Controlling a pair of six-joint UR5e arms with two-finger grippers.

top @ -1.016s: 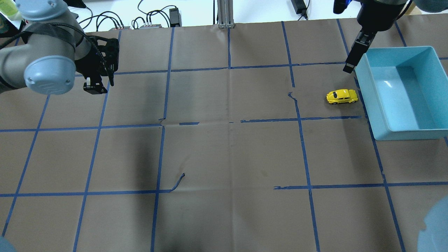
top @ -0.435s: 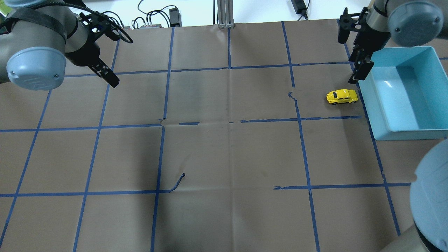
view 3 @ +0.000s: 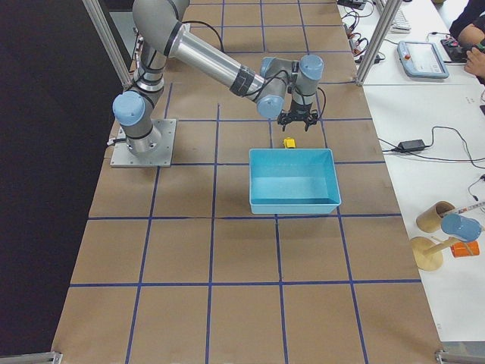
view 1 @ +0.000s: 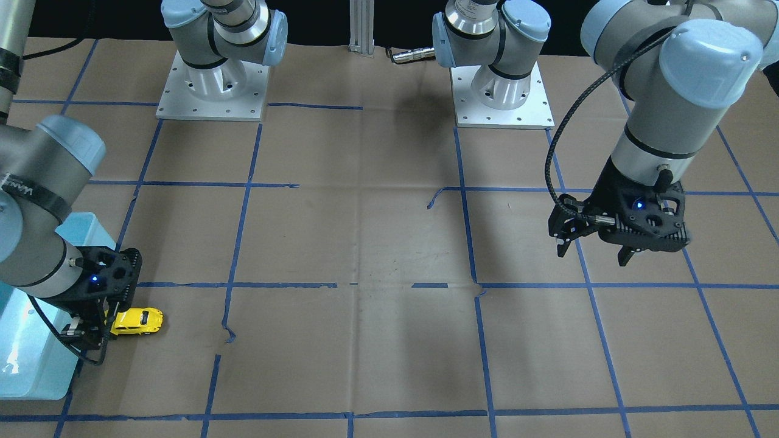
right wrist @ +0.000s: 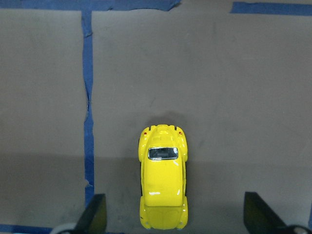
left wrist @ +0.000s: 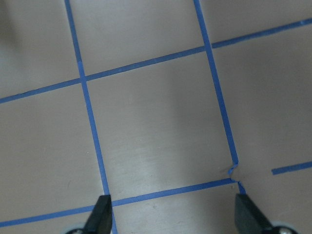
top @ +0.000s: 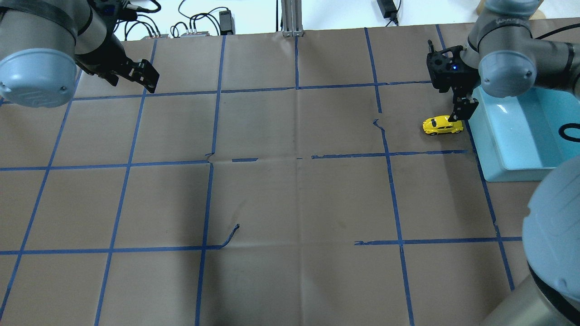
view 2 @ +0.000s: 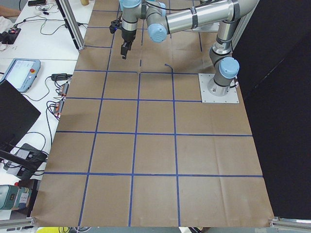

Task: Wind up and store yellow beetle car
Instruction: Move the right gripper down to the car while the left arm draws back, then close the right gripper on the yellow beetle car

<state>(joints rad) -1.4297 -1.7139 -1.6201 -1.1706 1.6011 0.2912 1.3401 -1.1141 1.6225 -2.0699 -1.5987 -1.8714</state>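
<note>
On the bench's right side, as the robot counts it: small glossy yellow beetle-shaped toy car (top: 443,125) sits on its wheels on the brown paper-covered bench with its blue tape grid (top: 294,199). Car lies just beside the outer wall of a light-blue rectangular plastic bin (top: 482,145), one end pointing at that wall, not inside it. A small gap seems to separate car and bin in the overhead view.

Right end effector (top: 460,115) is directly over the car's bin-side end. Wrist view: both black fingers (right wrist: 95,217) spread wide, one on each side of the car's near end. Bare paper shows on either side, with no contact. The wrist camera looks down on the roof and one dark window. How far above the bench the fingertips are, cannot tell. In the front-facing view the end effector hides part of the car.

Left end effector (view 1: 593,254) hangs over bare paper on the robot's left side, well apart from car and bin. Fingers are spread, nothing between them, and its wrist view shows only paper and tape lines.
</note>
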